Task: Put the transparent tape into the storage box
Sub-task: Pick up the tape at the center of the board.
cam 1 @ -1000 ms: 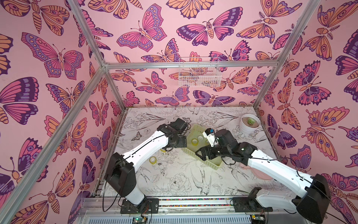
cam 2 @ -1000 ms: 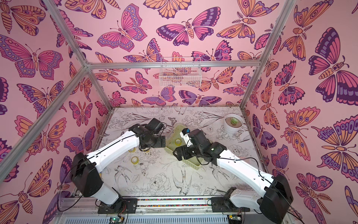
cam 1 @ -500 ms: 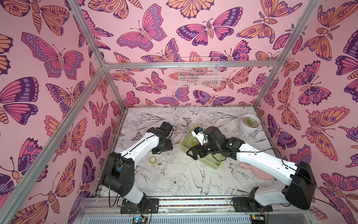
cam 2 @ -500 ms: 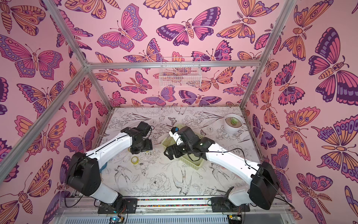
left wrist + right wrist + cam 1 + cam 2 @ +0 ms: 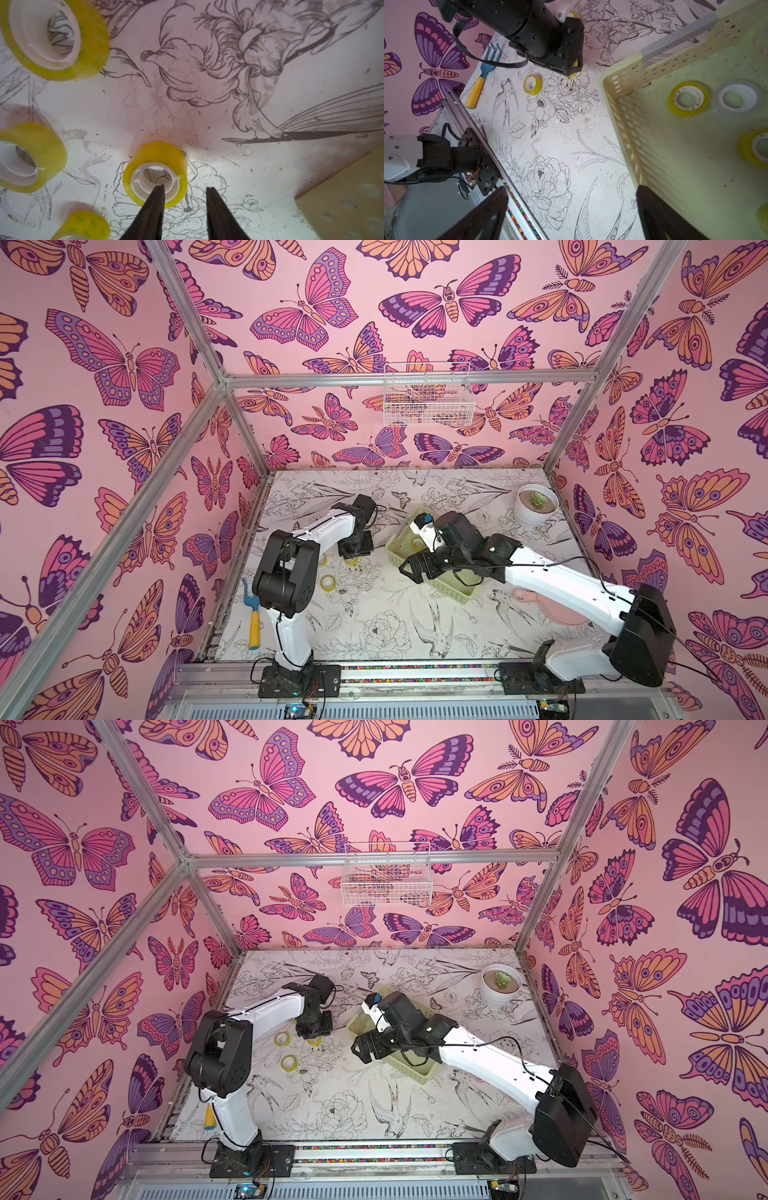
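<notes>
We see the left gripper (image 5: 184,188) pointing down at the table (image 5: 374,626). Its jaws are narrowed but not closed. One finger (image 5: 153,212) stands in the white core of the tape (image 5: 158,155). The other is outside the roll's wall, with a strip of table showing between it and the roll. So the jaws straddle the tape's wall, and we see no squeeze on it.

The tape lies flat on the table, left of centre in both top views, where the gripper hides most of it. It is outside the box (image 5: 395,545), near the box's left end but apart from it. Three more rolls (image 5: 41,143) lie flat near the tape in the left wrist view. Two of them show in a top view (image 5: 328,583), left of and below the gripper.

The right gripper (image 5: 571,191) is spread wide and holds nothing. In both top views it hangs at the centre of the frame, over the box's lower-left wall (image 5: 365,1048).

On the box's floor we count a yellow roll (image 5: 687,113) with a clear roll (image 5: 737,109) just beside it. Parts of two more yellow ones are cut off at the edge of that view.

A rake (image 5: 253,622) lies at the table's lower left, and a pot (image 5: 532,520) stands at its upper right.
</notes>
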